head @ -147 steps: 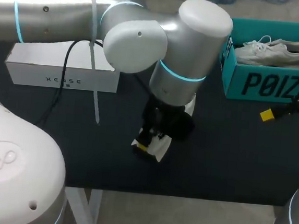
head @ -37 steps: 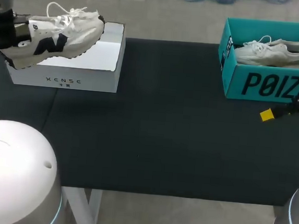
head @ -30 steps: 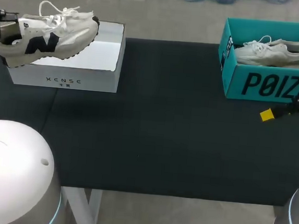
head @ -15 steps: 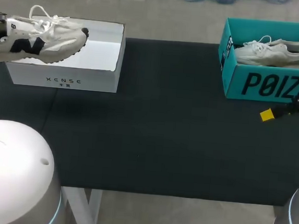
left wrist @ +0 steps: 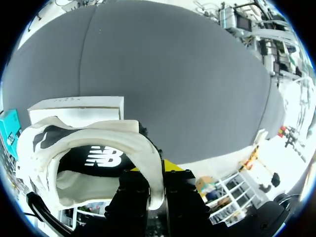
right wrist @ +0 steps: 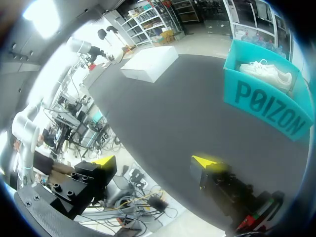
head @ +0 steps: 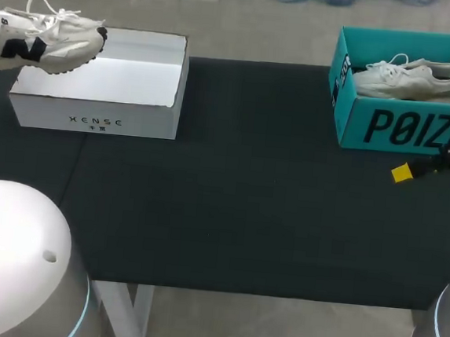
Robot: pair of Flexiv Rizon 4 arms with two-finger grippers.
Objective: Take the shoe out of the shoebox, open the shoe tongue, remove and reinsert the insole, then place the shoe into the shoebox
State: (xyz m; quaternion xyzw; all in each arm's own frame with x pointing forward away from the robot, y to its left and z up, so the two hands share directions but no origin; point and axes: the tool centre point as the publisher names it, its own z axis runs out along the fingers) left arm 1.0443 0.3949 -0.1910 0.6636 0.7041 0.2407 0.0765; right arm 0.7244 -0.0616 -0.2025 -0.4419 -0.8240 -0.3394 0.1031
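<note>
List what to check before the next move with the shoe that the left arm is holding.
1. Left jaws shut on the shoe at its heel collar: ok.
2. Shoe lined up over the white shoebox: not ok, it hangs past the box's left end.
3. White shoebox open: cannot tell, its top looks flat.
4. Insole inside the shoe: ok.
5. Right jaws open, empty, beside the teal box: ok.
</note>
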